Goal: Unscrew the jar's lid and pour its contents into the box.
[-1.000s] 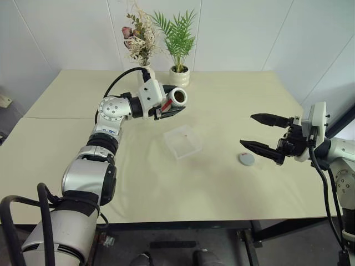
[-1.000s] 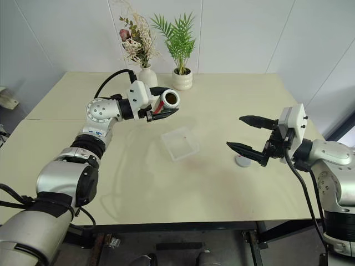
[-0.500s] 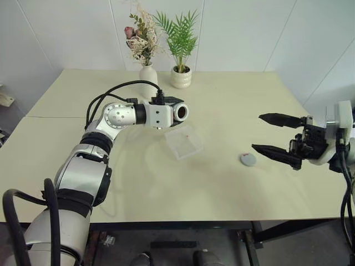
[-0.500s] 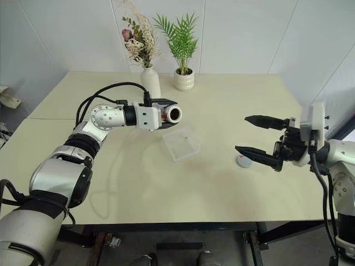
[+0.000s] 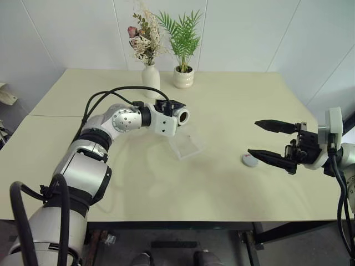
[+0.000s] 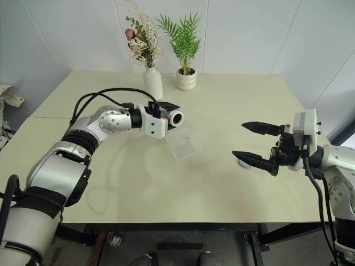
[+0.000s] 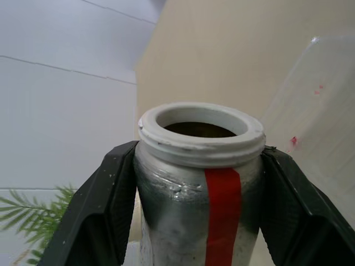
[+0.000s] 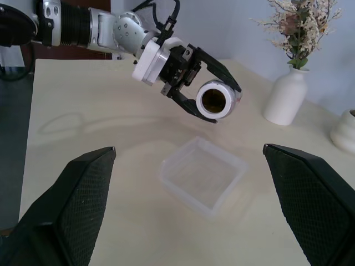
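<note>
Pinched between my left fingers [image 7: 105, 205], the jar [image 5: 182, 116] lies nearly level, lid off, its open mouth facing out over the table [image 5: 222, 100] just above the box's far-left corner. My right gripper [image 5: 273, 144] hangs with both fingers spread wide, holding nothing, well to the right of the box [image 5: 187, 142]. Largest first: the table carries everything, with a white vase [image 5: 149, 73] of dried flowers and a potted palm [image 5: 182, 76] standing side by side at its far edge. Next comes the box, clear and shallow, sitting near the middle. My jar shows a red strip [image 7: 223, 216] and something dark inside. Smallest, the lid [image 5: 249, 160] rests flat on the table, just beside my lower right finger.
</note>
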